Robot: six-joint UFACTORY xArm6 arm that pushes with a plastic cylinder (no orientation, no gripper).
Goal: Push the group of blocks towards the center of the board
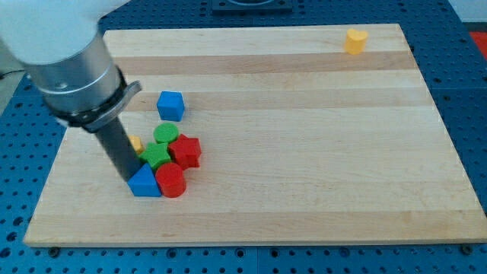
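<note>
A dark rod comes down to my tip [129, 180], the end effector (a plain rod with no jaws to part or close), touching the blue triangular block [144, 183] just to its right. Clustered right of it are a red cylinder [171, 182], green star block [157, 156], green cylinder [165, 135] and red star block [185, 151]. A blue cube [170, 105] sits above, a yellow block [135, 142] peeks beside the rod, and another yellow block [355, 40] lies far up-right on the bench [304, 152].
</note>
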